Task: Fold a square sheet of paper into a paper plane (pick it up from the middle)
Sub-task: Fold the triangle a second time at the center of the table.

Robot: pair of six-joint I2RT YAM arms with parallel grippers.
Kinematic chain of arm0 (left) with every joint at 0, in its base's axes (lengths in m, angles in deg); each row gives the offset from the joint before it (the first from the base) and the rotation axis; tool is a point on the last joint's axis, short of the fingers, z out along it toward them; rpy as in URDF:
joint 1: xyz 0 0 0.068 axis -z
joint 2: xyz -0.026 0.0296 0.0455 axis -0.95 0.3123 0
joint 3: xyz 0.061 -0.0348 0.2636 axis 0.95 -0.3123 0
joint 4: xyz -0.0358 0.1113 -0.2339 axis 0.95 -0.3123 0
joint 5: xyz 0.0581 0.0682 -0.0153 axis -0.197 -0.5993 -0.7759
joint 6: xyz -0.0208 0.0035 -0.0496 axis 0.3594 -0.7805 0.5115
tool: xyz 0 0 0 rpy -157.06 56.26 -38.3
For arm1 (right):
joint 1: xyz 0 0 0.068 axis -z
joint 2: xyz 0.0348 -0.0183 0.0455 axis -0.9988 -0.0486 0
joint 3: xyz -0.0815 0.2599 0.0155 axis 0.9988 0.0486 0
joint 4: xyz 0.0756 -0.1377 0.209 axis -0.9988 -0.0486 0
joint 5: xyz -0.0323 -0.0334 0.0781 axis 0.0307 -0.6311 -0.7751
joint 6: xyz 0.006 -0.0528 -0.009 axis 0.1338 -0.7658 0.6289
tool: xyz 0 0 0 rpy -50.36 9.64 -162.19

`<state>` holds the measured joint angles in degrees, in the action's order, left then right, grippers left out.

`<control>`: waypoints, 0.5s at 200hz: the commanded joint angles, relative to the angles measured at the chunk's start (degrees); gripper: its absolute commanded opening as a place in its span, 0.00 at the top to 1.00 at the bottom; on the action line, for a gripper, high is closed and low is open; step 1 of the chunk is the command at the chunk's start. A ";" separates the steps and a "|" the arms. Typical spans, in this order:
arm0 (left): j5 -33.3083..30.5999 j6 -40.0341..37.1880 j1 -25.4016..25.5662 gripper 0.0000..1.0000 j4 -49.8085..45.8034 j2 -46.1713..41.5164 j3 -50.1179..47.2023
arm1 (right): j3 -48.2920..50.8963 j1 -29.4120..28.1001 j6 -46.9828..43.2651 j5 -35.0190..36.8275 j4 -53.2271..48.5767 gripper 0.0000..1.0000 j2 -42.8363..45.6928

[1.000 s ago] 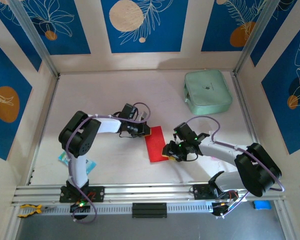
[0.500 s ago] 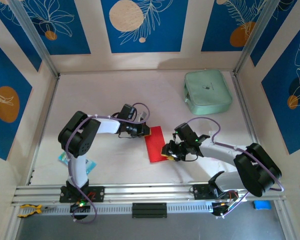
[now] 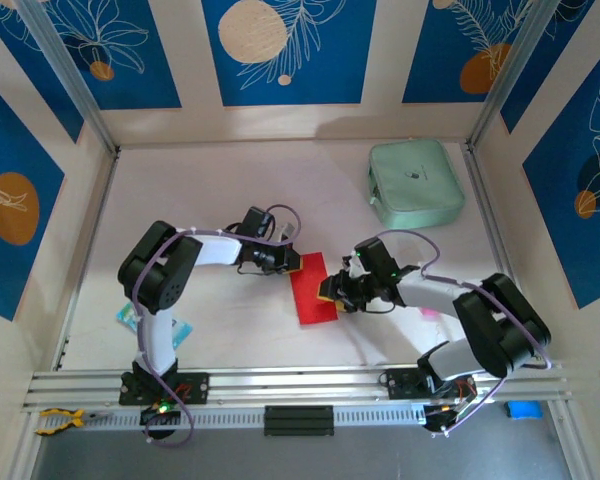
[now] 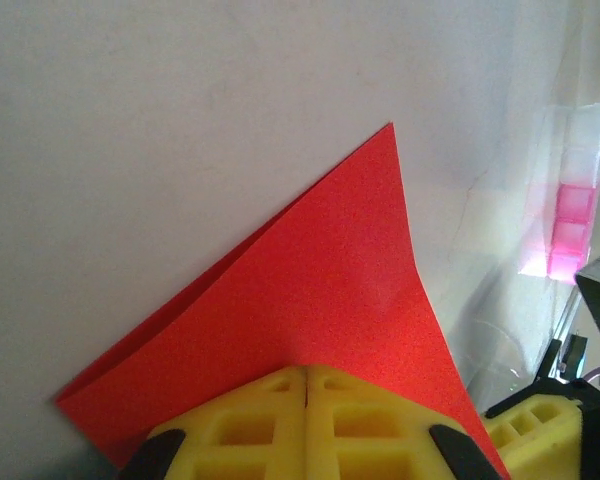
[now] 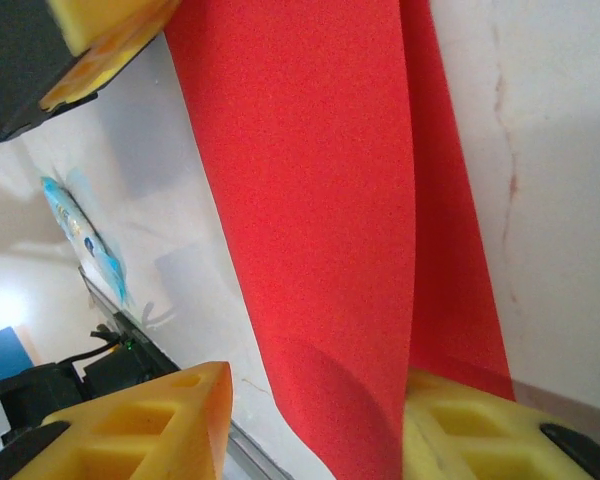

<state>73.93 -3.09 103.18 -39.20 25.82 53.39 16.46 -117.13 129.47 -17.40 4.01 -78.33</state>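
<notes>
Right gripper (image 3: 327,291) has moved up the sheet's right edge since the earlier frame. I note its jaws standing apart, straddling a curled edge of the square sheet of paper (image 3: 311,292), which lies mid-table between the arms. Left gripper (image 3: 294,263) is clenched, its pads pressing the sheet's far corner flat. Judged progress: one lengthwise fold made; nose and wing folds outstanding.

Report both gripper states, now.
Left gripper: shut, tips on the paper.
Right gripper: open, straddling the paper's edge.
</notes>
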 commanded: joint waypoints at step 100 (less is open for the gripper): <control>0.92 -1.44 0.48 0.84 -3.42 -1.94 2.45 | -1.39 5.28 -5.51 -8.59 9.35 0.86 -8.72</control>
<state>74.65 -3.02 103.33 -40.49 26.25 54.46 16.22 -112.60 125.28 -23.20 11.51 -85.77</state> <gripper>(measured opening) 0.120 0.169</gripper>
